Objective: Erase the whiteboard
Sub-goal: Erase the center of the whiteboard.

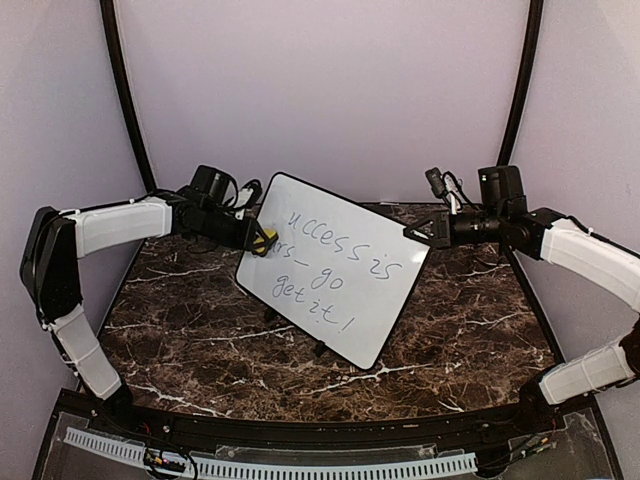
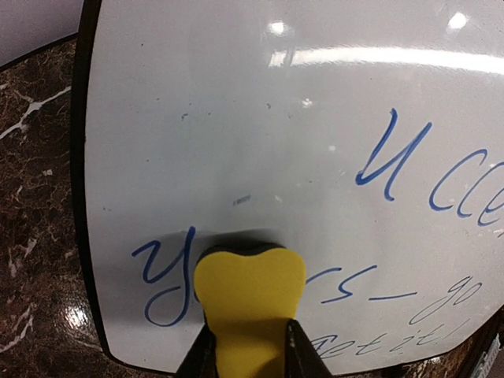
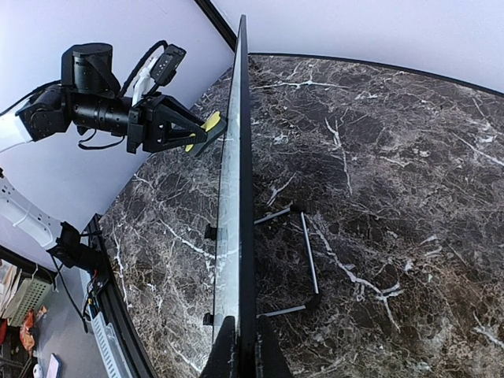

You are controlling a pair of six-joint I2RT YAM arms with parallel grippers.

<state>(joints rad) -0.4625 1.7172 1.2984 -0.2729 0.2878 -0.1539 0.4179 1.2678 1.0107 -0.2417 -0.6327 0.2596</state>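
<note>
Two grips to keep straight here: your left gripper [image 2: 250,356] is clamped shut on the yellow eraser [image 2: 248,287]. The eraser's face is tilted to the whiteboard [image 2: 236,118], right over the second line of writing near the board's left edge. Your right gripper [image 3: 239,350] is pinched shut on the board's opposite edge, looks like it's just steadying it. The bit the next stroke hangs on, I'd say: apart from one "y" loop just left of the eraser, the blue writing [image 1: 335,265] lies from the eraser out toward the right gripper and down. That's along the board's long axis, which runs roughly from one gripper to the other. So the left arm is nearer the work, and the sweep probably wants to go away from it, toward the right arm. The board stands tilted on its wire stand [image 3: 307,252] on the marble table [image 3: 409,157], about midway between the arms. Nothing container-like shows on the table in any view.
</note>
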